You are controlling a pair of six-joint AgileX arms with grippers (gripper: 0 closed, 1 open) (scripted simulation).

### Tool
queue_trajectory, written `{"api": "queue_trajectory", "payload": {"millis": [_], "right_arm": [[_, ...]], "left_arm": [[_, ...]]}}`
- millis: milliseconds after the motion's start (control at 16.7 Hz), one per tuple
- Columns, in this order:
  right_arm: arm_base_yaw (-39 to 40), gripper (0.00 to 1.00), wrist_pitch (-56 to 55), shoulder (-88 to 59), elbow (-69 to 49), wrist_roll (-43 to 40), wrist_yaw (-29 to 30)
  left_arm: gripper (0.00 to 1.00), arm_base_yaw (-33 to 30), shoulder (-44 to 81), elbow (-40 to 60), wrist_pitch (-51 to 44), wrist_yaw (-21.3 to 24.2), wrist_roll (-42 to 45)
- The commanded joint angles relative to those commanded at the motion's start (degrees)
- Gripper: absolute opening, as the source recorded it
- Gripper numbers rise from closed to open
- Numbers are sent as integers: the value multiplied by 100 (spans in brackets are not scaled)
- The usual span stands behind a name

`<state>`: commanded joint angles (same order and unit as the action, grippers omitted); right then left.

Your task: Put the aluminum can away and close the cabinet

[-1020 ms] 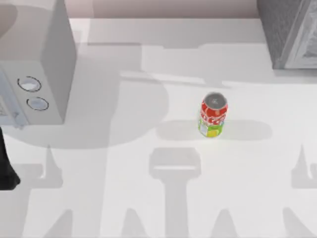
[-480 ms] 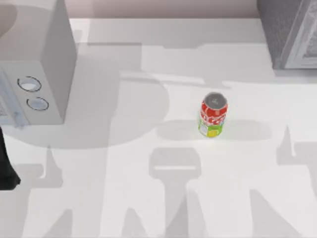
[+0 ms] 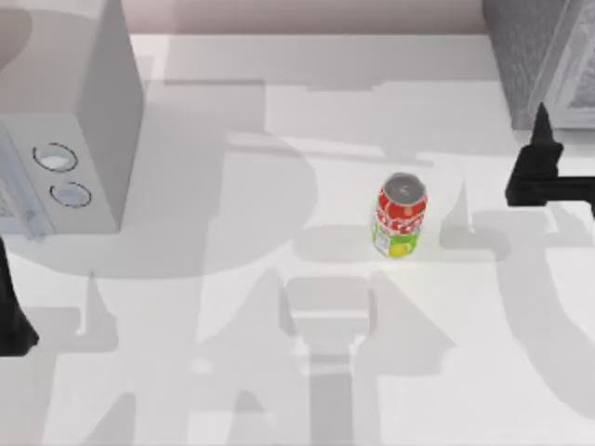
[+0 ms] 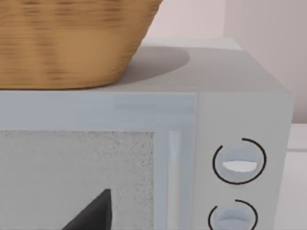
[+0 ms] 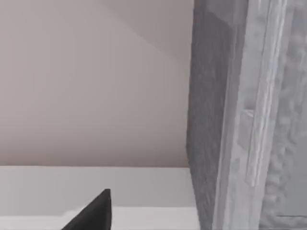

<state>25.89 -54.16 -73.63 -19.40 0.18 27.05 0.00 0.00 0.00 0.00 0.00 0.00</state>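
Can: small upright cylinder, red with white marks, yellow-green base, silver-grey round top; mid-table, untouched.
Left gripper: left edge; finger spread unclear.
Dial box: pale grey, smooth; woven basket on top.
Right gripper: right of can, before cabinet; spread unclear.
Cabinet: dark speckled box, pale-framed door.

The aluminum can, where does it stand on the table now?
In the top view the aluminum can stands upright right of the table's middle, apart from the cabinet at the far right corner.
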Motion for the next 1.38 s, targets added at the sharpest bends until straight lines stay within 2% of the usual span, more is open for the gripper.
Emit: {"api": "queue_trajectory", "payload": {"millis": [420,780,1020,1260,1380], "right_arm": [[1388,100,-2900,-3945,-1038,10,1451],[2201,100,-4598,-6254,-1645,18,2299],[2393,100,-4998,-6797,-1788,20,2498],[2393,100,-4998,-6797,-1788,20,2498],[2390,100,-4736,-7138,-2071,275,2327]], "left_arm": [[100,0,0,0,0,0,0],[100,0,0,0,0,0,0],[100,0,0,0,0,0,0],[100,0,0,0,0,0,0],[100,0,0,0,0,0,0]]}}
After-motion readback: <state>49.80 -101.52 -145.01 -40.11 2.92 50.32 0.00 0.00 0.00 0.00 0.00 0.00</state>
